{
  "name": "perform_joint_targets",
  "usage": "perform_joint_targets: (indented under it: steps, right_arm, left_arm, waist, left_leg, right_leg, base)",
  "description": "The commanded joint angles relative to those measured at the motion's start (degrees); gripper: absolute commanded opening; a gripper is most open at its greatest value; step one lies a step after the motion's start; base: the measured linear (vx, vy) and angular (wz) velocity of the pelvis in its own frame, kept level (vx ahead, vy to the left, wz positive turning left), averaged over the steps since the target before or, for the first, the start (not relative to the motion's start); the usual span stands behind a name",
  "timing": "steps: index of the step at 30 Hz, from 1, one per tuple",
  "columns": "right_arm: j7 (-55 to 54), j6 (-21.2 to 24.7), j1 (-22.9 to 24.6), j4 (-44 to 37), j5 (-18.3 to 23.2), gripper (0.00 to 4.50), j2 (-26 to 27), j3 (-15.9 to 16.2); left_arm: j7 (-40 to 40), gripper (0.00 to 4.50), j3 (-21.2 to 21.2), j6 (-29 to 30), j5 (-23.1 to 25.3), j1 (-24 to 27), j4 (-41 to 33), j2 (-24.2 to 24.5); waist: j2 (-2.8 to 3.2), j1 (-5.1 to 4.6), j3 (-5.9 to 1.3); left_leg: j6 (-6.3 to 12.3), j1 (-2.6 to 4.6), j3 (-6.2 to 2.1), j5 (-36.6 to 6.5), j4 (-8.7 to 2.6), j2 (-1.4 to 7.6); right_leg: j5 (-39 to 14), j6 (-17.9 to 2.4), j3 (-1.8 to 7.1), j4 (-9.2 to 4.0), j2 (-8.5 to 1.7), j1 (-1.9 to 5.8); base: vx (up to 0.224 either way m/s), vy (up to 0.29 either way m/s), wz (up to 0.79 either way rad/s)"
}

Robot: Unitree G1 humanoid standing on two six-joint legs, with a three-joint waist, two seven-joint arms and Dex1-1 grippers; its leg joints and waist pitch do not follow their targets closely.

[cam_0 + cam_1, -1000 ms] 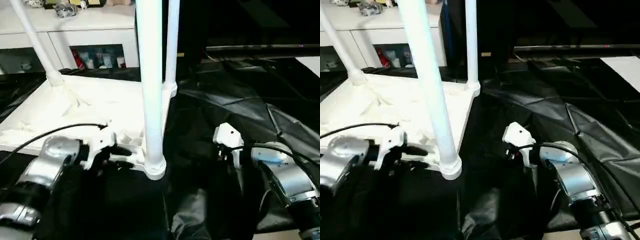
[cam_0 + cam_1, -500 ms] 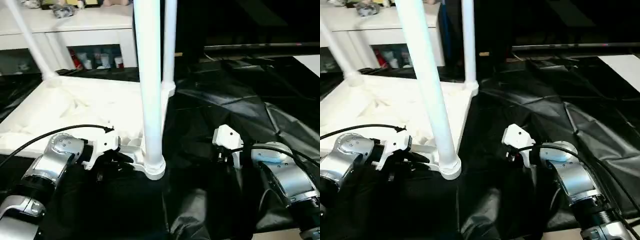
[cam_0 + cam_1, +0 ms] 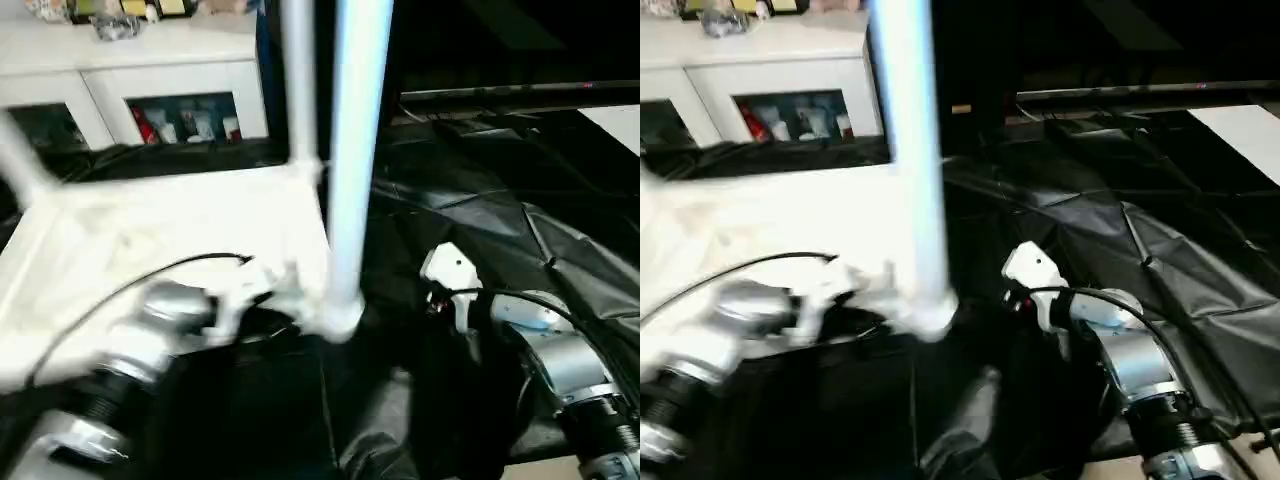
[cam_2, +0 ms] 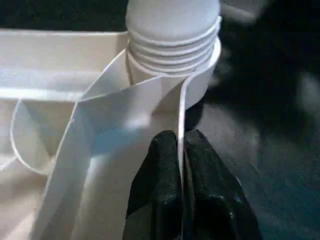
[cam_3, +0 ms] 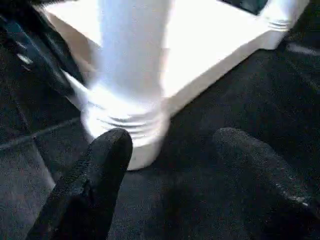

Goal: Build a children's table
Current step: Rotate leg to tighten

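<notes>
The left gripper (image 4: 181, 150) now pinches the thin rim of the tabletop (image 3: 150, 235), right by the near corner socket; before, its fingers were open beside that rim. The tabletop has turned, and the near leg (image 3: 350, 160) now stands further right. The right gripper (image 5: 175, 145) stays open, holding nothing, close to that leg. The tabletop lies upside down on black sheeting (image 3: 480, 220). I count three legs, one tabletop, two grippers and one white cabinet (image 3: 140, 70).

White tabletop (image 3: 170, 215) & legs (image 3: 355, 150); black sheet (image 3: 480, 220); black gripper fingers (image 5: 95, 170); silver forearms (image 3: 150, 330).
</notes>
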Motion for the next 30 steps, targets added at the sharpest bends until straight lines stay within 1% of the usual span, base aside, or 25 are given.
perform_joint_targets:
  steps: [1, 2, 3, 4, 5, 6, 7, 8, 9, 10, 11, 12, 13, 14, 15, 16, 17, 18, 19, 20, 24, 26, 28, 30]
  right_arm:
    - [0.8, 0.8, -0.6, 0.2, 2.0, 3.51, -0.1, -1.6]
    - [1.9, 1.4, -0.7, 0.0, 3.0, 3.63, -0.2, -2.0]
    - [3.4, 2.0, -0.7, -0.5, 4.2, 3.63, -0.3, -2.2]
    - [5.3, 2.7, -0.9, -1.3, 5.4, 3.77, -0.4, -2.4]
    - [5.6, 2.8, -1.1, -1.4, 5.5, 3.94, -0.4, -2.4]
    - [5.6, 2.8, -1.2, -1.3, 5.5, 3.98, -0.4, -2.3]
    - [4.5, 2.0, -2.1, -0.1, 4.6, 4.07, 0.0, -2.1]
    - [3.4, 1.0, -3.1, 1.3, 3.6, 4.2, 0.6, -1.8]
    - [2.5, 0.2, -4.3, 2.9, 2.7, 4.31, 1.4, -1.3]
    - [2.5, 0.0, -4.6, 3.4, 2.4, 4.38, 1.7, -1.0]
    - [2.7, -0.4, -5.0, 3.8, 1.9, 4.43, 1.9, -0.3]
    - [2.7, -0.6, -5.2, 4.1, 1.6, 4.47, 2.0, 0.1]
    - [2.3, -1.1, -6.1, 5.5, 0.2, 4.47, 2.7, 1.4]
    - [2.3, -1.2, -6.2, 5.7, 0.0, 4.47, 2.8, 1.6]
    - [1.9, -1.7, -6.9, 6.6, -0.8, 4.47, 3.4, 2.1]
    - [1.8, -1.8, -7.0, 6.8, -0.9, 4.47, 3.5, 2.2]
    - [2.1, -1.4, -7.7, 7.5, -0.7, 4.47, 4.1, 2.3]
    - [2.4, -1.2, -8.0, 7.8, -0.5, 4.47, 4.2, 2.3]
    - [2.4, -1.2, -8.0, 7.8, -0.5, 4.47, 4.2, 2.3]
    - [4.6, -1.0, -8.5, 8.5, 0.4, 4.47, 4.7, 2.6]
    - [5.5, -1.9, -9.2, 10.2, 0.3, 4.47, 5.0, 3.0]
    - [5.4, -2.7, -9.8, 11.7, -0.3, 4.21, 5.4, 3.0]
    - [5.4, -3.0, -10.2, 12.6, -0.3, 4.1, 5.9, 3.0]
    - [5.7, -3.2, -10.6, 13.5, -0.3, 3.87, 6.3, 2.9]
  left_arm:
    - [2.2, 0.0, 0.0, 0.0, -0.2, 2.6, 0.5, -0.8]
    - [2.6, 0.0, -0.3, 0.6, 0.0, 2.9, -0.2, -0.8]
    - [2.7, 0.0, -0.5, 0.5, 0.1, 3.0, -0.6, -0.8]
    - [2.5, 0.0, -0.8, 1.2, 0.5, 3.5, -1.6, -0.8]
    - [2.4, 0.0, -1.0, 1.3, 0.7, 3.6, -1.9, -0.7]
    - [2.4, 0.0, -1.1, 1.5, 0.8, 3.7, -2.1, -0.7]
    - [1.5, 0.0, -1.6, -0.2, 1.0, 3.9, -2.2, -0.4]
    - [0.3, 0.0, -2.1, -1.2, 0.8, 4.2, -2.6, 0.0]
    - [-1.2, 0.0, -2.5, -0.8, 0.1, 4.5, -3.4, 0.3]
    - [-1.5, 0.0, -2.7, -0.8, 0.0, 4.6, -3.7, 0.4]
    - [-1.3, 0.0, -2.8, -0.6, 0.2, 4.6, -3.8, 0.5]
    - [-1.3, 0.0, -2.9, -0.4, 0.4, 4.5, -3.8, 0.5]
    - [-2.0, 0.0, -3.4, 0.1, 0.5, 4.3, -3.8, 0.9]
    - [-2.1, 0.0, -3.5, 0.2, 0.5, 4.3, -3.8, 1.0]
    - [-2.5, 0.0, -3.6, 0.6, 0.4, 4.3, -3.9, 1.1]
    - [-2.6, 0.0, -3.7, 0.7, 0.4, 4.3, -3.9, 1.1]
    - [-2.7, 0.0, -3.7, 1.1, 0.3, 4.2, -4.0, 1.1]
    - [-2.8, 0.0, -3.7, 1.2, 0.3, 4.1, -3.9, 1.0]
    - [-2.8, 0.0, -3.7, 1.2, 0.3, 4.1, -3.9, 1.0]
    - [-2.6, 0.0, -3.6, 0.8, 0.5, 3.7, -3.3, 1.0]
    - [-2.3, 0.0, -3.5, 0.7, 0.4, 2.8, -2.4, 1.0]
    - [-2.5, 0.0, -3.4, 0.8, 0.3, 2.6, -2.4, 1.0]
    - [-2.6, 0.0, -3.4, 1.0, 0.2, 2.5, -2.4, 1.0]
    - [-2.7, 0.0, -3.4, 1.1, 0.1, 2.4, -2.3, 1.0]
  waist:
    - [-1.71, 0.21, -2.64]
    - [-1.76, 0.17, -2.68]
    - [-1.83, 0.07, -2.81]
    - [-1.99, 0.01, -2.82]
    - [-1.8, 0.1, -2.89]
    - [-1.75, 0.09, -2.92]
    - [-1.85, 0.02, -2.92]
    - [-1.97, -0.03, -3.09]
    - [-1.96, -0.04, -3.13]
    - [-1.78, -0.17, -3.1]
    - [-1.94, -0.08, -3.13]
    - [-1.84, -0.06, -3.12]
    - [-2.03, 0.05, -3.13]
    - [-1.85, 0.17, -3.2]
    - [-1.84, 0.23, -3.24]
    - [-1.91, 0.21, -3.31]
    - [-2.13, 0.25, -3.27]
    - [-2.05, 0.32, -3.28]
    - [-2.04, 0.38, -3.23]
    - [-2.3, 0.37, -3.21]
    - [-2.24, 0.56, -3.07]
    - [-2.19, 0.57, -3.08]
    - [-2.19, 0.63, -3.06]
    - [-2.2, 0.67, -3.16]
  left_leg:
    - [3.93, 1.02, -2.11, -10.6, -4.52, 4.5]
    - [4.01, 1.01, -2.13, -10.4, -4.56, 4.5]
    - [4.26, 0.91, -2.13, -9.8, -4.5, 4.53]
    - [4.82, 0.89, -2.05, -9.2, -4.45, 4.48]
    - [5.33, 0.82, -2.09, -8.3, -4.38, 4.5]
    - [5.53, 0.82, -2.04, -7.9, -4.34, 4.48]
    - [5.73, 0.83, -2.01, -7.4, -4.35, 4.49]
    - [5.81, 0.75, -2.02, -6.8, -4.34, 4.44]
    - [5.77, 0.78, -2.06, -6.6, -4.35, 4.46]
    - [5.73, 0.78, -1.97, -6.6, -4.32, 4.37]
    - [5.82, 0.94, -1.9, -6.7, -4.24, 4.46]
    - [5.87, 0.84, -1.93, -6.5, -4.28, 4.46]
    - [6.04, 0.9, -1.85, -6.1, -4.24, 4.47]
    - [6.15, 1.01, -1.81, -5.6, -4.25, 4.45]
    - [6.13, 0.97, -1.82, -5.4, -4.24, 4.48]
    - [6.19, 0.92, -1.83, -5.0, -4.23, 4.49]
    - [6.41, 0.93, -1.79, -4.8, -4.24, 4.51]
    - [6.48, 0.87, -1.85, -4.8, -4.24, 4.52]
    - [6.54, 0.89, -1.81, -4.9, -4.24, 4.54]
    - [6.55, 0.86, -1.77, -5.5, -4.25, 4.48]
    - [5.91, 0.97, -1.79, -6.3, -4.43, 4.61]
    - [5.32, 1.04, -1.78, -6.9, -4.48, 4.62]
    - [5.18, 1.03, -1.82, -6.9, -4.53, 4.67]
    - [5.24, 1.05, -1.78, -6.5, -4.47, 4.66]
  right_leg:
    - [-9.1, -12.5, 2.74, -5.32, -5.78, 1.54]
    - [-9.5, -12.2, 2.73, -5.38, -5.78, 1.56]
    - [-9.0, -11.9, 2.72, -5.28, -5.77, 1.61]
    - [-8.2, -11.9, 2.66, -5.25, -5.61, 1.53]
    - [-7.3, -12.0, 2.61, -5.16, -5.67, 1.52]
    - [-6.9, -12.0, 2.58, -5.11, -5.59, 1.45]
    - [-6.1, -12.3, 2.52, -5.1, -5.48, 1.35]
    - [-5.3, -12.5, 2.43, -4.91, -5.45, 1.39]
    - [-4.9, -12.7, 2.39, -4.76, -5.46, 1.27]
    - [-4.4, -13.1, 2.37, -4.76, -5.44, 1.2]
    - [-4.0, -13.3, 2.4, -4.7, -5.47, 1.13]
    - [-3.8, -13.4, 2.39, -4.63, -5.5, 1.21]
    - [-3.3, -13.3, 2.41, -4.64, -5.51, 1.18]
    - [-2.8, -13.4, 2.35, -4.61, -5.49, 1.1]
    - [-2.3, -13.5, 2.34, -4.57, -5.5, 1.16]
    - [-1.0, -13.6, 2.31, -4.37, -5.46, 1.17]
    - [-0.3, -13.6, 2.33, -4.37, -5.44, 1.22]
    - [-0.1, -13.7, 2.33, -4.32, -5.56, 1.32]
    - [-0.2, -13.6, 2.33, -4.38, -5.53, 1.26]
    - [-0.9, -13.7, 2.29, -4.43, -5.57, 1.32]
    - [-3.2, -13.2, 2.35, -4.66, -5.57, 1.22]
    - [-3.8, -13.5, 2.37, -4.69, -5.65, 1.16]
    - [-3.5, -13.3, 2.4, -4.63, -5.64, 1.16]
    - [-2.6, -13.4, 2.41, -4.55, -5.65, 1.17]
  base:
    - [0.0, 0.0, 0.0]
    - [0.0, 0.0, 0.0]
    - [0.0, 0.0, 0.0]
    - [0.0, 0.0, 0.0]
    - [0.0, 0.0, 0.0]
    - [0.0, 0.0, 0.0]
    - [0.0, 0.0, 0.0]
    - [0.0, 0.0, 0.0]
    - [0.0, 0.0, 0.0]
    - [0.0, 0.0, 0.0]
    - [0.0, 0.0, 0.0]
    - [0.0, 0.0, 0.0]
    - [0.0, 0.0, 0.0]
    - [0.0, 0.0, 0.0]
    - [0.0, 0.0, 0.0]
    - [0.0, 0.0, 0.0]
    - [0.0, 0.0, 0.0]
    - [0.0, 0.0, 0.0]
    - [0.0, 0.0, 0.0]
    - [0.0, 0.0, 0.0]
    - [0.0, 0.0, 0.0]
    - [0.0, 0.0, 0.0]
    - [0.0, 0.0, 0.0]
    - [0.0, 0.0, 0.0]
